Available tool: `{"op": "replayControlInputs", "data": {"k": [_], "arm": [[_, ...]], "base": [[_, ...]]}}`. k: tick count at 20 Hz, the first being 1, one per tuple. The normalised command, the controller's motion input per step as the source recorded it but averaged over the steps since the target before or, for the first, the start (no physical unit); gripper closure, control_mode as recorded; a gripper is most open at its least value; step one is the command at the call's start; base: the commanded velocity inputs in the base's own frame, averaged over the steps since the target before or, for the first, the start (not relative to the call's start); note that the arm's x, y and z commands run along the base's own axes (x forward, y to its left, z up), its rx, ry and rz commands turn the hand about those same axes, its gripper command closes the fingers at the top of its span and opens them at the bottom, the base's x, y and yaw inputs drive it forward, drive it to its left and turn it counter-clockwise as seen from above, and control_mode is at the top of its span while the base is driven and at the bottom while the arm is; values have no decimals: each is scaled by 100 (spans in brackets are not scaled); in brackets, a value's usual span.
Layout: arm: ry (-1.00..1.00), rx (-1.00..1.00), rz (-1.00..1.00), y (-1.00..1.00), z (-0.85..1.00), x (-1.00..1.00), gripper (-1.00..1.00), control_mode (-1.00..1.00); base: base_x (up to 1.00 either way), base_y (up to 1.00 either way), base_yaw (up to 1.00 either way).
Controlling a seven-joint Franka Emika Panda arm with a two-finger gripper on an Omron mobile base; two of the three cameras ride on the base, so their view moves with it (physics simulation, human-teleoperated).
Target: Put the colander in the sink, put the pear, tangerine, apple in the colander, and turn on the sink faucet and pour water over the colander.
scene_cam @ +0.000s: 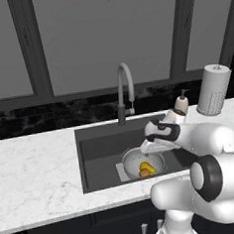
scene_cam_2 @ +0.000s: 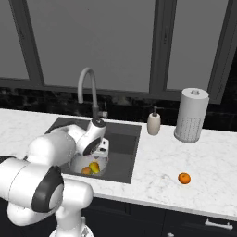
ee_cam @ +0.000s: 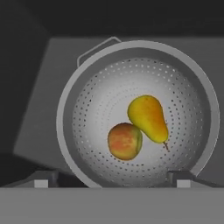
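Gripper [ee_cam: 112,178] hangs just above the colander [ee_cam: 87,109] with its fingertips [ee_cam: 41,180] spread wide and nothing between them. Directly below it, in the colander's bowl, the pear [ee_cam: 148,117] and the apple [ee_cam: 124,141] lie touching, and the colander itself sits in the sink [scene_cam: 99,147], so those steps look done. By my reading, the tangerine [scene_cam_2: 184,178], well apart on the counter [scene_cam_2: 162,162] to the right, remains to be fetched, and the sink faucet [scene_cam: 123,91] shows no water yet.
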Motion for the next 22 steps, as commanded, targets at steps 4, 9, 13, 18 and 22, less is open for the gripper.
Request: {"op": "replayControlInputs", "data": {"k": [4,9,13,18,22], "arm": [[1,-1,0,-60,76,-40,-100,-100],[1,-2,0,-70,65,-61,-100,-100],[13,-6,0,-72,42,-66,-100,-100],[13,-5,-6,-78,31,-62,-100,-100],[16,-7,-6,-78,5,-41,-100,-100]], "base": [[0,0,0],[0,0,0],[0,0,0],[0,0,0],[0,0,0]]}}
